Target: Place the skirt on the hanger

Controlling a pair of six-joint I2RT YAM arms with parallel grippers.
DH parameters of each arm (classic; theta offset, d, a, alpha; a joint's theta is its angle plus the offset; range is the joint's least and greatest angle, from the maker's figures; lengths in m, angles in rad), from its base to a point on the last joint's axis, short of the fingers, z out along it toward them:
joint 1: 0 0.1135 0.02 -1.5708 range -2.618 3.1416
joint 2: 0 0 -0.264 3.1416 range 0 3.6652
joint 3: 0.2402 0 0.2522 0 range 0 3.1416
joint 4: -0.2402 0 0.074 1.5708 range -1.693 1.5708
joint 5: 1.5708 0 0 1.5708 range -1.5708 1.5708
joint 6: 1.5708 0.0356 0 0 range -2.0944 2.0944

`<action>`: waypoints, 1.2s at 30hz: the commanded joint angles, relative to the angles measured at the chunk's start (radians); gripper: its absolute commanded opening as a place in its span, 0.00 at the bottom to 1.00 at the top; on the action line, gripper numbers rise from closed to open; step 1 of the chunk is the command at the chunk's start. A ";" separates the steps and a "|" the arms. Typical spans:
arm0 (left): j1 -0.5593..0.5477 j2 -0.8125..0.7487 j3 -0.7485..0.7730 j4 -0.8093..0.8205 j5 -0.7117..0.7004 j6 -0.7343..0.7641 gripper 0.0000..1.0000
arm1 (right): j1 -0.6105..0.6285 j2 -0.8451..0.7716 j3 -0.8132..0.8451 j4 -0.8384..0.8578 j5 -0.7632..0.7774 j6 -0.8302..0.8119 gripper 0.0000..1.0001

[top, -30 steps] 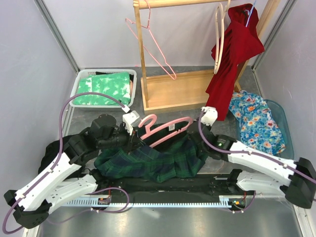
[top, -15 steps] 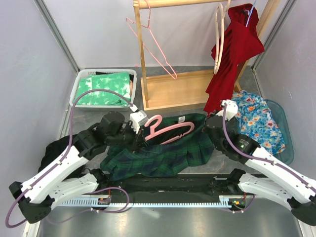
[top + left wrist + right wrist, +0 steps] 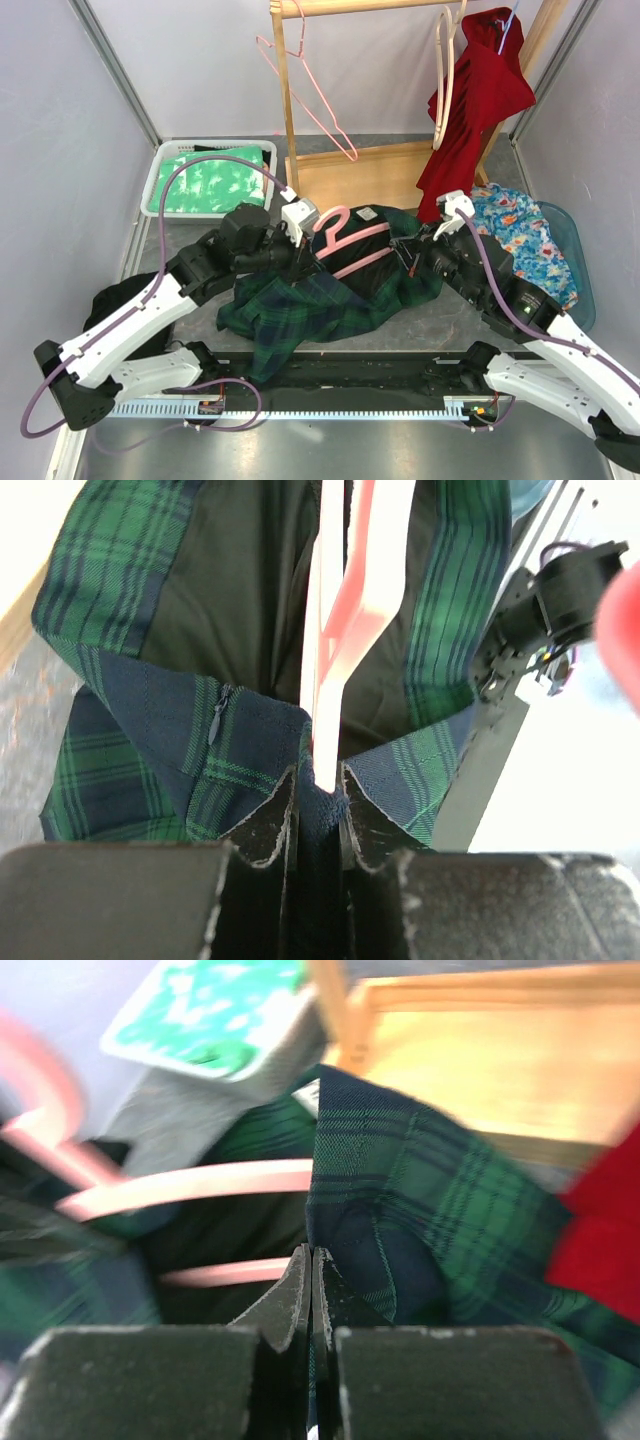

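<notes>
1. The pink hanger [image 3: 352,236] is clamped in the narrowly set jaws of the left gripper [image 3: 318,785], with skirt cloth bunched at the fingertips.
2. An edge of the plaid skirt [image 3: 315,300] is pinched by the right gripper [image 3: 311,1258], whose jaws are pressed fully together.
3. The skirt is spread between both grippers, its lower part lying on the table [image 3: 450,322], near the wooden rack [image 3: 370,180].

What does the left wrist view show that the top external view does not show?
Only the left wrist view shows a zipper and, close up, the left gripper pinching the pink hanger and the plaid skirt together. The top external view, unlike the left wrist view, shows the red garment and the white basket. Both show skirt and hanger.
</notes>
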 commanded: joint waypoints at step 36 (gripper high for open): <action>-0.010 -0.063 0.097 -0.015 0.352 0.305 0.02 | 0.002 0.105 0.269 -0.036 -0.791 -0.419 0.69</action>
